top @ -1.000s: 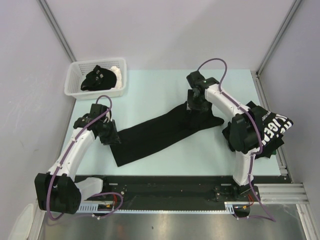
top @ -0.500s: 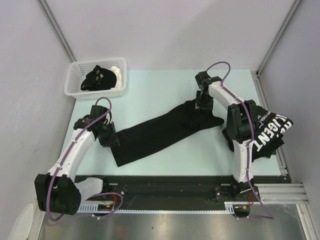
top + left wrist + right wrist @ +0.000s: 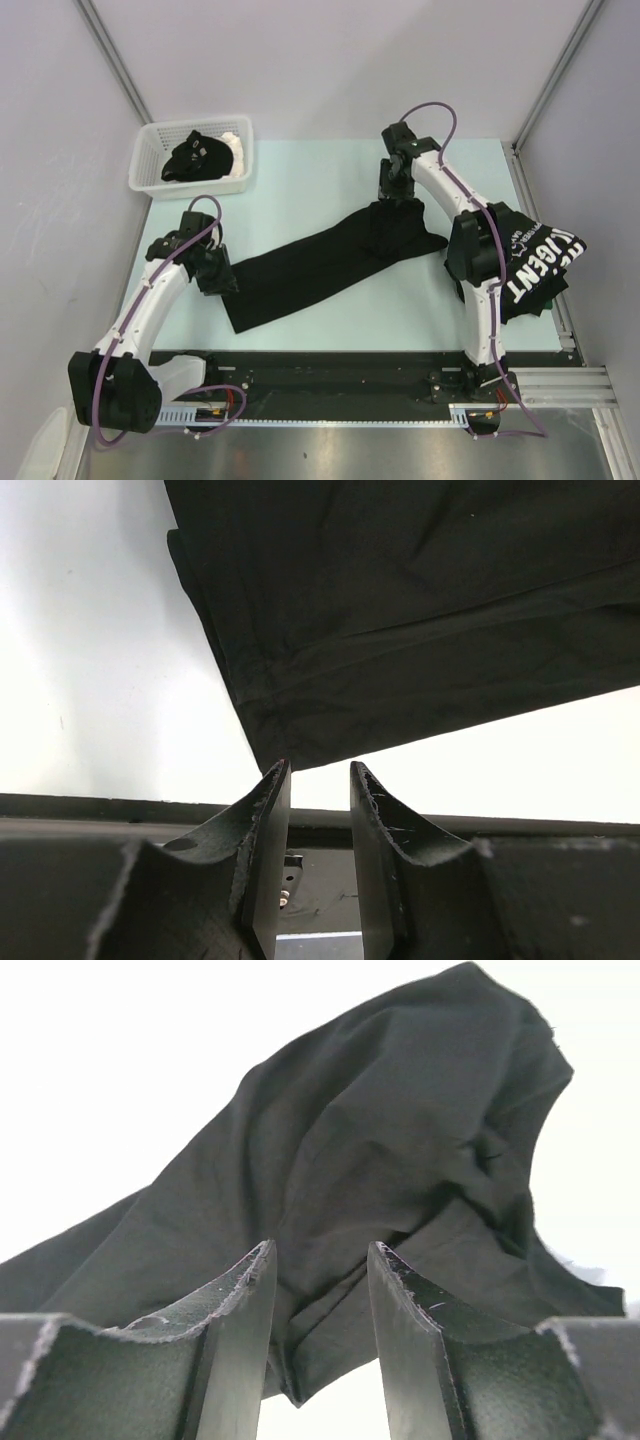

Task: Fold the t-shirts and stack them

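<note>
A black t-shirt (image 3: 330, 260), folded into a long strip, lies slantwise across the pale table (image 3: 300, 190). My left gripper (image 3: 217, 277) is open at the strip's near left end; in the left wrist view (image 3: 320, 772) its fingertips sit just off the hem corner of the shirt (image 3: 400, 600) with nothing between them. My right gripper (image 3: 392, 196) is open over the bunched far right end; in the right wrist view (image 3: 320, 1252) the shirt (image 3: 400, 1140) lies below the jaws. A folded black shirt with white lettering (image 3: 540, 262) lies at the right edge.
A white slotted basket (image 3: 150, 180) at the far left corner holds a crumpled black garment (image 3: 195, 157). A black rail (image 3: 340, 385) runs along the near edge. Frame posts and walls close in both sides.
My right gripper has shifted a little toward the far side over the shirt's right end. The left arm and the shirt have hardly moved.
</note>
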Robot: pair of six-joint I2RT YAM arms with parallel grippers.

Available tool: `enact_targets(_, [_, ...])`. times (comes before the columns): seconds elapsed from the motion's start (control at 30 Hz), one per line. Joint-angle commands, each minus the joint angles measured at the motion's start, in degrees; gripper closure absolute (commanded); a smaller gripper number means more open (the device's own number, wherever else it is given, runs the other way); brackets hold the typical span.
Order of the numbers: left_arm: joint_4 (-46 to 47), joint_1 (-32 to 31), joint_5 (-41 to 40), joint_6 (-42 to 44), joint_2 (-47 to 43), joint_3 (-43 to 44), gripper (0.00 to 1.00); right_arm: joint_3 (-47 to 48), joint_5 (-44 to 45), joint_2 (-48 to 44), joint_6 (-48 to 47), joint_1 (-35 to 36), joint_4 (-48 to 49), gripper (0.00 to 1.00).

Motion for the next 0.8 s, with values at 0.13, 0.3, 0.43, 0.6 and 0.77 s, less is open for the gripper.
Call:
enact_targets(0.13, [-0.15, -0.44, -0.45, -1.06, -1.32, -0.34, 0.65, -1.02, -0.38, 3.7, -1.37, 0.36, -0.1, 0.55])
enact_targets(0.3, [-0.24, -0.44, -0.72, -1.15, -1.58, -1.04, 0.65, -2.78, 0.59, 3.0, -1.99, -0.52, 0.16, 0.55])
enact_targets(0.43, [0.11, -0.44, -0.46, -1.41, -2.11, -2.01, 0.65, -4.45, 0.59, 2.56, -2.69, -1.49, 1.21, 0.55])
enact_targets(0.6, [0.72, -0.44, -0.01, -1.77, -2.03, -2.62, 0.64, -4.54, -0.46, 3.35, -3.04, -1.93, 1.56, 0.72])
enact_targets(0.77, [0.55, -0.36, -0.19, -1.77, -1.94, -2.27, 0.65, -4.45, -1.08, 4.23, -2.87, -1.93, 1.57, 0.86])
